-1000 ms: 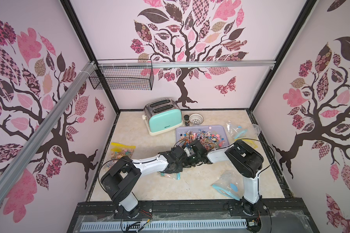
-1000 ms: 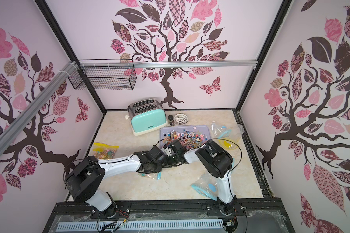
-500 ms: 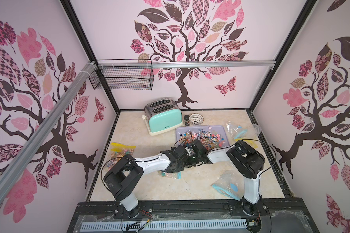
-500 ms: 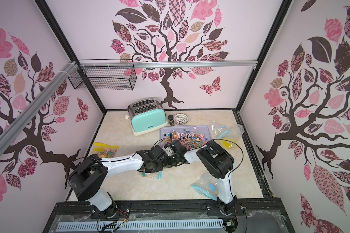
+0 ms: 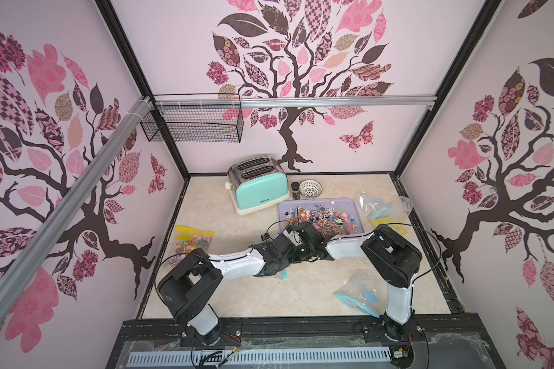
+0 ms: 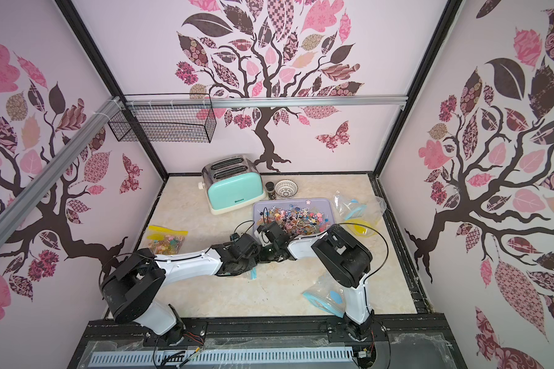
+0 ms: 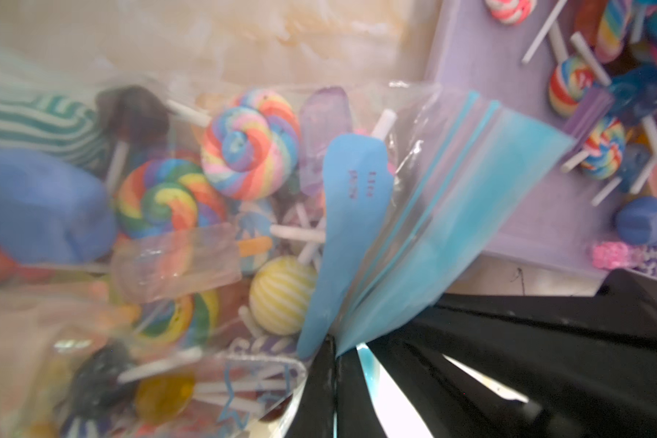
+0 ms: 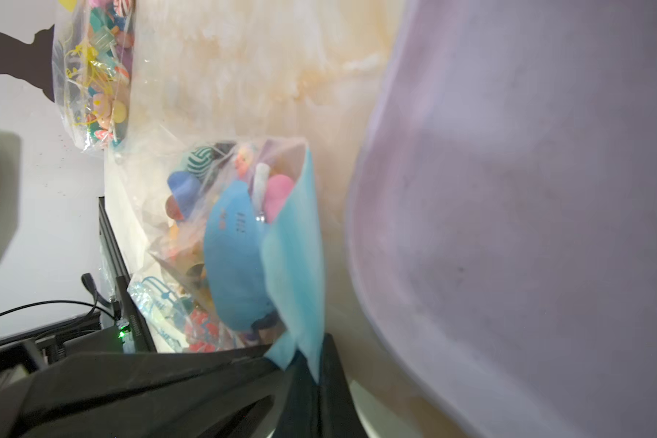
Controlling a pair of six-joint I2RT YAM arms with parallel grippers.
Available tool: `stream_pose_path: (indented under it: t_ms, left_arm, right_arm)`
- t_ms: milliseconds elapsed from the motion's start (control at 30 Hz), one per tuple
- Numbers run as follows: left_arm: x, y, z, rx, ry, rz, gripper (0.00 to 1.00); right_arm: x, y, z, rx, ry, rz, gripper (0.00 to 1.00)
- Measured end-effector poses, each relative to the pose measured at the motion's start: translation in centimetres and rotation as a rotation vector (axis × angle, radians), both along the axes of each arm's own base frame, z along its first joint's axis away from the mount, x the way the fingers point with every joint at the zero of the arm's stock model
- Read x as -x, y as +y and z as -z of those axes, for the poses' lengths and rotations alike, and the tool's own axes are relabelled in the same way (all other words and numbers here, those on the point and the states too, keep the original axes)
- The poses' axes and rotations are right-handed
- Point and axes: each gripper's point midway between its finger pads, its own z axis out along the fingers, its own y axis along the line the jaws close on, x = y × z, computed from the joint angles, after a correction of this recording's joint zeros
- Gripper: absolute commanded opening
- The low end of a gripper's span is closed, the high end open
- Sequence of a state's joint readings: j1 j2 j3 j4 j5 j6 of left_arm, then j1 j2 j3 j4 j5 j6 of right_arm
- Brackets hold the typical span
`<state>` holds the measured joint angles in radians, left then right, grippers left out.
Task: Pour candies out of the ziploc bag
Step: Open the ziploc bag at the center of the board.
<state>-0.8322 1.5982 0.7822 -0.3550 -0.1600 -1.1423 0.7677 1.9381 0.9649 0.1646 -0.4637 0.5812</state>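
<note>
The ziploc bag (image 7: 425, 212) is clear with a blue zip strip and lies on the table just in front of the lavender tray (image 7: 482, 68). Candies (image 7: 251, 151), swirled lollipops on white sticks, fill it. My left gripper (image 7: 334, 354) is shut on the blue rim. My right gripper (image 8: 313, 364) is shut on the same rim of the bag (image 8: 293, 242) from the opposite side. In both top views the two grippers (image 5: 293, 251) (image 5: 305, 252) meet over the bag and hide it, apart from a blue corner (image 5: 283, 274). More candies (image 5: 320, 217) lie piled in the tray (image 5: 355, 204).
A mint toaster (image 5: 258, 183), a dark jar (image 5: 295, 189) and a small white basket (image 5: 311, 188) stand at the back. A yellow-zip bag of sweets (image 5: 191, 241) lies at the left. Empty bags lie at the front right (image 5: 357, 290) and beside the tray (image 5: 381, 207).
The left arm's shoulder and elbow have hardly shifted. Both grippers stay together at the bag in front of the tray.
</note>
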Motion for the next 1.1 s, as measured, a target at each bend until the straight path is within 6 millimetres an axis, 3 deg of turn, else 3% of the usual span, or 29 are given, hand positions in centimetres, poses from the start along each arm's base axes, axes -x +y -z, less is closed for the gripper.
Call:
stream_pose_path:
  t_ms: [333, 533, 700, 900, 1100]
  left_arm:
    - [-0.1, 0.3, -0.2, 0.044, -0.034, -0.046, 0.0]
    - [0.9, 3.5, -1.1, -0.033, -0.055, -0.097, 0.0]
    - [1.3, 4.5, -2.4, -0.049, -0.075, -0.102, 0.0]
    - [1.5, 3.8, -3.8, -0.035, -0.09, -0.016, 0.0]
    - [1.5, 1.6, -7.8, 0.032, -0.162, 0.09, 0.0]
  right_arm:
    - [0.1, -0.5, 0.3, 0.048, -0.048, 0.029, 0.0]
    - [-0.1, -1.5, 0.3, 0.082, -0.065, 0.061, 0.0]
    - [-0.2, -1.6, 0.3, 0.088, -0.068, 0.067, 0.0]
    - [-0.6, -1.3, -0.3, 0.093, -0.067, 0.066, 0.0]
    - [-0.7, -2.1, -0.3, 0.132, -0.041, 0.083, 0.0]
